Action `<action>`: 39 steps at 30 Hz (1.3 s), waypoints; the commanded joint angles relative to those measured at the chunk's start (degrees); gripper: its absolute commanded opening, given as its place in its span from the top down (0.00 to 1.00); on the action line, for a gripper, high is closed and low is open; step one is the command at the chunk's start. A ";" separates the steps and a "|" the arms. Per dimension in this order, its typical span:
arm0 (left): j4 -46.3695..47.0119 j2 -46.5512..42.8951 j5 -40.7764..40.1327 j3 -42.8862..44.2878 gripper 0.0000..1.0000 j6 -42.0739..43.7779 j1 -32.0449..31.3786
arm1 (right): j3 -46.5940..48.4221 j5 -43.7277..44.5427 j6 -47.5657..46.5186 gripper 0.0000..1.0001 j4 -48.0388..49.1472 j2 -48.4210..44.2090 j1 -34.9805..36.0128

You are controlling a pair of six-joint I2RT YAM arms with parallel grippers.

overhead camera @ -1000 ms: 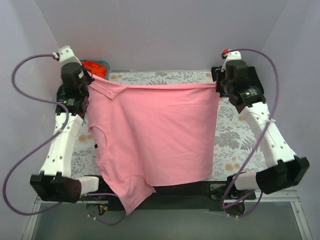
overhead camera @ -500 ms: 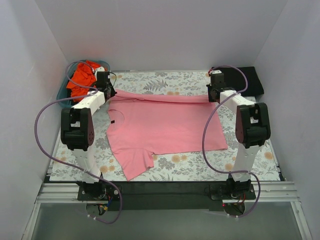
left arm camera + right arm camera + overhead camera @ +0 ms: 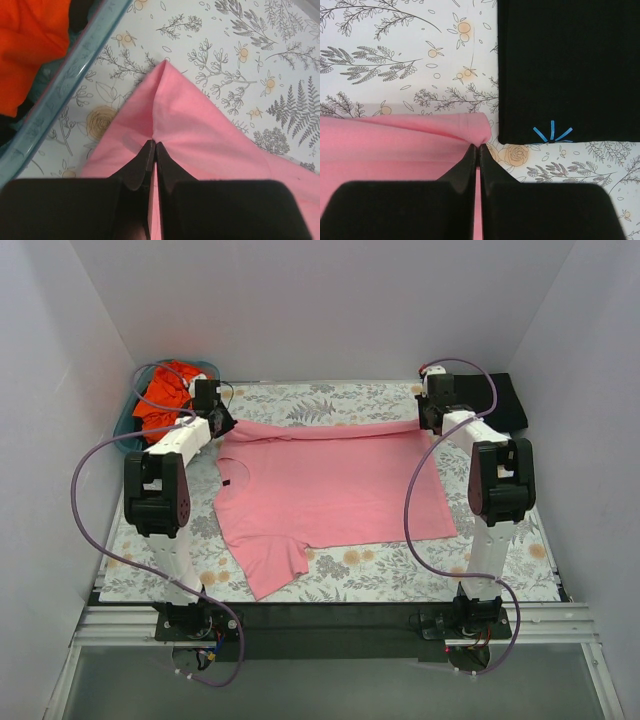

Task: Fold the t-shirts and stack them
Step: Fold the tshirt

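The light pink t-shirt (image 3: 330, 490) lies spread on the floral table, its far edge rolled over. My left gripper (image 3: 226, 423) is shut on its far left corner, seen in the left wrist view (image 3: 154, 145) pinching pink cloth (image 3: 200, 135). My right gripper (image 3: 430, 420) is shut on the far right corner (image 3: 479, 146), with pink cloth (image 3: 395, 145) to the left. The folded black t-shirt (image 3: 500, 400) with a blue logo (image 3: 552, 134) lies at the far right. The orange-red t-shirt (image 3: 165, 395) sits in the teal basket (image 3: 65, 105).
The teal basket (image 3: 128, 422) stands at the far left corner, close to my left gripper. White walls enclose the table on three sides. A sleeve of the pink shirt (image 3: 265, 565) reaches toward the near edge.
Both arms lowered the raised pink shirt and laid it flat on the table, then drew its held edge slightly farther back. Both grippers stay shut on it.
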 commanded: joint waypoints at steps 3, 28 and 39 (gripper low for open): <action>-9.00 -8.70 -0.79 2.06 1.00 -4.77 0.39 | 0.01 -0.12 -0.85 0.99 -0.54 -5.38 -0.93; -24.13 -23.73 6.15 -7.69 1.00 -14.71 0.39 | -3.33 -2.31 1.79 0.99 -10.22 -8.90 -2.43; -23.69 -31.11 7.30 -16.12 1.00 -18.84 0.39 | -2.01 -2.31 2.23 0.99 -11.36 -6.27 -2.43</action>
